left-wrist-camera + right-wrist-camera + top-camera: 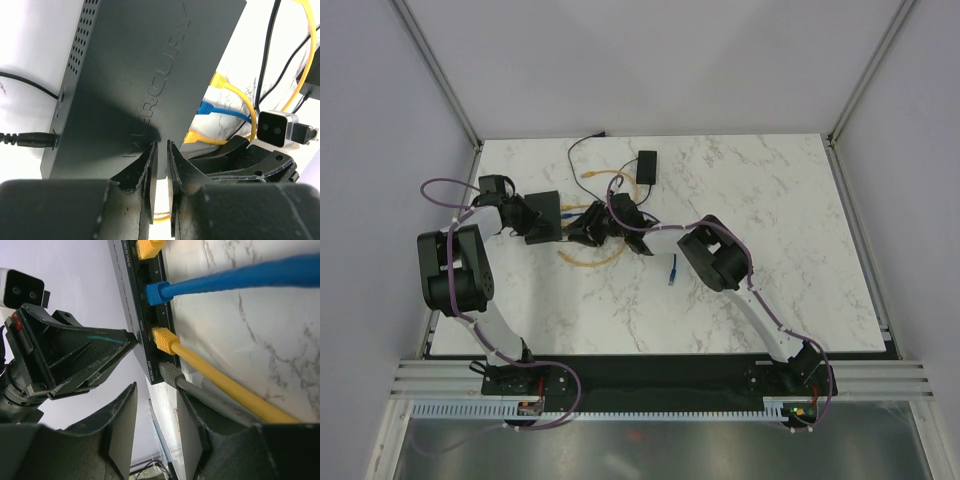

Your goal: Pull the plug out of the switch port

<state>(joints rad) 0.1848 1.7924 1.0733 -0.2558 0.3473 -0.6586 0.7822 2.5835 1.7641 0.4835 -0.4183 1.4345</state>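
Note:
The flat black switch box [544, 214] lies at the left-middle of the table. My left gripper [523, 220] is shut at its near edge; in the left wrist view the fingers [161, 150] rest on the box's top near its edge [140, 75]. In the right wrist view the port side holds a yellow plug [150, 246], a blue plug [156, 292], a second yellow plug [163, 338] and a grey plug [171, 373] in the end port. My right gripper [156, 391] is open, just short of the box's corner. The grey cable runs past its right finger, outside the jaws. In the top view the right gripper [587, 230] is at the box's right side.
A small black adapter block [646, 165] with a thin black cord lies behind the box. A loose blue plug [672, 273] lies on the near side of the right forearm. Yellow cable loops [590, 260] lie around the grippers. A round black power plug [27, 139] sits in the box's left edge.

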